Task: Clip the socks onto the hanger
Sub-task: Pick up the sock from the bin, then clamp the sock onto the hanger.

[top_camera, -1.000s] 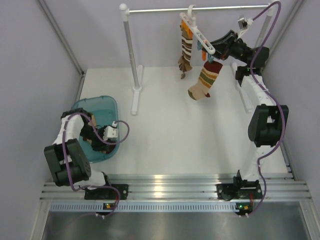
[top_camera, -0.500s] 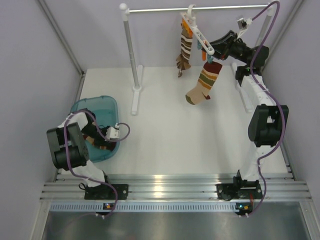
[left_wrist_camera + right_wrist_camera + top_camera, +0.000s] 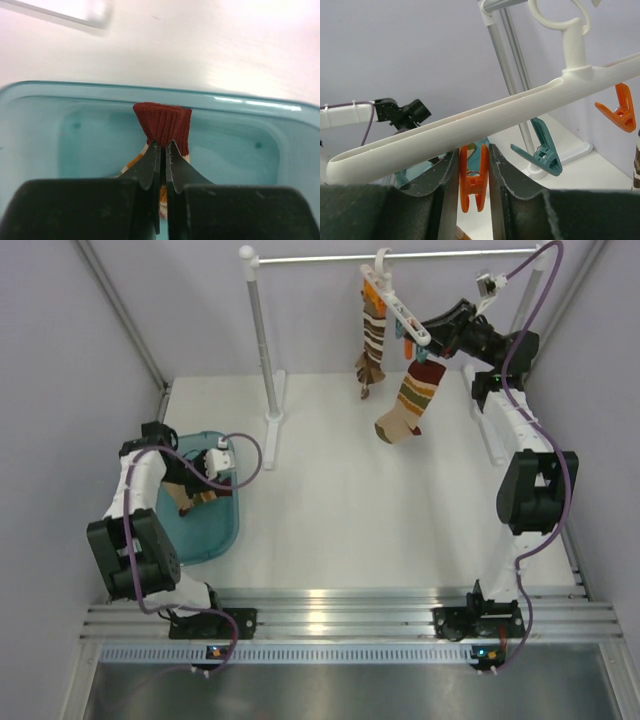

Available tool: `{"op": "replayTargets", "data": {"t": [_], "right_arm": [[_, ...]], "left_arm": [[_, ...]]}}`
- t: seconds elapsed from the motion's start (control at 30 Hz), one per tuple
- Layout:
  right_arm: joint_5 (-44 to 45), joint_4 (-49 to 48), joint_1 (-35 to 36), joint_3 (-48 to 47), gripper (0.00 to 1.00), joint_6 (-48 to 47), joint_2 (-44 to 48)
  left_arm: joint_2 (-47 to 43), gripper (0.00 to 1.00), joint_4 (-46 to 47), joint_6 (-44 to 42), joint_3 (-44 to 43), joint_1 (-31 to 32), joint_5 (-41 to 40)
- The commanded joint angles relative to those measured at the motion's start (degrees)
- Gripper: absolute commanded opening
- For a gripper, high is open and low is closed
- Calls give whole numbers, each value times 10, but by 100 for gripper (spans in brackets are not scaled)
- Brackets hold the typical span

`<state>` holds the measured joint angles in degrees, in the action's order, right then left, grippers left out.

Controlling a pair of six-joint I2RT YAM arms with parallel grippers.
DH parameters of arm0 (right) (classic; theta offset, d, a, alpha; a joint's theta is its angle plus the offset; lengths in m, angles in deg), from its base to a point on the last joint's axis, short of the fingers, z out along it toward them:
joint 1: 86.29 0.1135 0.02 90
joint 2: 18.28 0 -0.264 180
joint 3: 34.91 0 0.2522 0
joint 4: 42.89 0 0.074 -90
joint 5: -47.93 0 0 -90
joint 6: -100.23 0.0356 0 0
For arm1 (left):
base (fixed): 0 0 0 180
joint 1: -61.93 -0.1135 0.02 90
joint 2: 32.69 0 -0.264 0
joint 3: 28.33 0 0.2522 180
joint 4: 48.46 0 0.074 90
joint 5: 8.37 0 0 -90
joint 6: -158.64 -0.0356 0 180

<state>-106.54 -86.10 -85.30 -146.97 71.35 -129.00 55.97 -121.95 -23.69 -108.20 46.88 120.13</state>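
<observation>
White tabletop (image 3: 340, 500) fills the enclosure, with a metal rail (image 3: 400, 257) on posts at the far side. From the rail hangs the hanger (image 3: 395, 305), tilted down toward the right. A brown-and-white sock (image 3: 372, 345) dangles under its upper part, and a tan sock (image 3: 412, 400) with coloured bands dangles under its lower end. The right gripper (image 3: 474, 165) is at that lower end, just below the bar, its fingers pressed against both sides of an orange clip (image 3: 473, 182). A blue clip (image 3: 540, 150) and a second orange clip (image 3: 620, 107) hang further along. At the left, a teal tub (image 3: 215, 530) sits on the table. The left gripper (image 3: 161, 150) is inside it, pinched tight on a third sock (image 3: 162, 122) just below its maroon cuff.
</observation>
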Motion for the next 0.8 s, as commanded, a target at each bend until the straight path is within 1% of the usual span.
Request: {"op": "replayTargets", "data": {"t": [0.0, 0.03, 0.1, 0.13, 0.2, 0.23, 0.3, 0.33, 0.37, 0.4, 0.43, 0.47, 0.53, 0.57, 0.6, 0.63, 0.67, 0.7, 0.77], "right_arm": [[34, -8, -1, -2, 0, 15, 41], [40, -4, -2, 0, 0, 19, 43], [57, 1, -1, 7, 0, 34, 46], [66, 4, -1, 10, 0, 44, 48], [72, 12, 1, 12, 0, 53, 48], [74, 13, 2, 11, 0, 57, 48], [84, 19, 3, 6, 0, 72, 44], [89, 33, 4, 4, 0, 79, 43], [101, 41, 3, 3, 0, 94, 42], [106, 49, 4, 2, 0, 102, 42], [113, 63, 5, 4, 0, 114, 41], [126, 70, 5, 7, 0, 117, 46], [143, 81, 8, 20, 0, 118, 53], [165, 98, 9, 24, 0, 117, 62], [175, 106, 9, 32, 0, 116, 65], [184, 113, 14, 35, 0, 105, 69], [199, 141, 16, 36, 0, 96, 76], [207, 155, 22, 40, 0, 86, 81], [235, 182, 28, 48, 0, 56, 94]], "left_arm": [[-86, 0, 10, 141, -45, 0, 93], [-98, 0, 46, 209, -55, 1, 105], [-135, 0, 94, 277, -65, 3, 117], [-146, 0, 140, 345, -76, 8, 124], [-170, 0, 199, 434, -84, 17, 128], [-175, 0, 250, 495, -96, 25, 124], [-180, 0, 291, 535, -107, 62, 109], [-183, 0, 322, 587, -111, 77, 98], [-184, 0, 382, 613, -111, 94, 71], [-182, 0, 406, 633, -113, 128, 61], [-173, 0, 425, 663, -122, 146, 51], [-168, 0, 462, 675, -127, 190, 20], [-148, 0, 499, 700, -140, 240, -44], [-140, 0, 517, 707, -142, 287, -75], [-132, 0, 556, 713, -146, 306, -125], [-114, 0, 570, 727, -156, 324, -147], [-104, 0, 577, 732, -165, 360, -176], [-79, 0, 586, 742, -187, 376, -226], [-56, 0, 592, 763, -205, 412, -267]]}}
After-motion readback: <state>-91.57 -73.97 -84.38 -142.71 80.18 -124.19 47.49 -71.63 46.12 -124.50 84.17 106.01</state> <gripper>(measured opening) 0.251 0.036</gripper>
